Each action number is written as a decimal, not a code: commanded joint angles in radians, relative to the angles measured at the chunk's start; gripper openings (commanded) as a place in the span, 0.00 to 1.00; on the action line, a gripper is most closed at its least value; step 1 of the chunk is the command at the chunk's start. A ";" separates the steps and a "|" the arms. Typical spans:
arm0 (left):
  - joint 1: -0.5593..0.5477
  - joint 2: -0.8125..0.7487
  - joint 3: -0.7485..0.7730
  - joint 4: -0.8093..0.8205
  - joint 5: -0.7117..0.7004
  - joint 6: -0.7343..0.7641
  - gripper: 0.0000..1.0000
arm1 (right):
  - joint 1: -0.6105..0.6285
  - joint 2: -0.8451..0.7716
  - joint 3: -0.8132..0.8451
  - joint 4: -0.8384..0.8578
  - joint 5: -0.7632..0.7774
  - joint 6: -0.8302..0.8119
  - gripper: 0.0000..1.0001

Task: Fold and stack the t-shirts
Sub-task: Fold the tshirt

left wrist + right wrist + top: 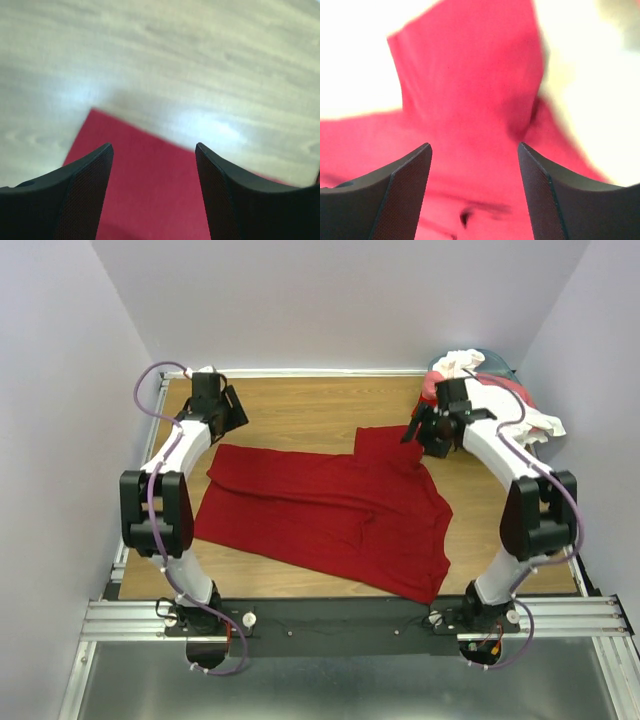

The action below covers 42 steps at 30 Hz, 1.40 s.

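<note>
A large dark crimson t-shirt [320,515] lies spread flat across the middle of the wooden table [300,410]. My left gripper [232,412] is open and empty, hovering just above the shirt's far left corner [145,185]. My right gripper [420,432] is open and empty above the shirt's far right sleeve [470,75]. The white, lighter red-pink and teal shirts lie in a crumpled pile [500,390] at the far right corner, behind my right arm.
Lilac walls close the table in on the left, back and right. A metal rail [350,615] with both arm bases runs along the near edge. Bare wood shows at the back between the grippers.
</note>
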 commanded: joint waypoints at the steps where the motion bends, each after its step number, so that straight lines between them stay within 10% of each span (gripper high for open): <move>1: 0.011 0.086 0.089 -0.065 -0.047 0.012 0.75 | -0.050 0.148 0.154 -0.038 0.055 -0.082 0.75; 25: 0.012 0.288 0.317 -0.134 -0.056 0.000 0.74 | -0.105 0.642 0.602 -0.032 0.101 -0.171 0.53; 31: 0.012 0.311 0.331 -0.140 -0.062 0.012 0.74 | -0.106 0.663 0.573 -0.030 0.088 -0.181 0.39; 37: 0.012 0.351 0.328 -0.164 -0.123 0.049 0.71 | -0.106 0.660 0.559 -0.030 0.099 -0.184 0.01; 42: 0.017 0.376 0.304 -0.176 -0.171 0.055 0.68 | -0.105 0.640 0.554 -0.030 0.107 -0.181 0.01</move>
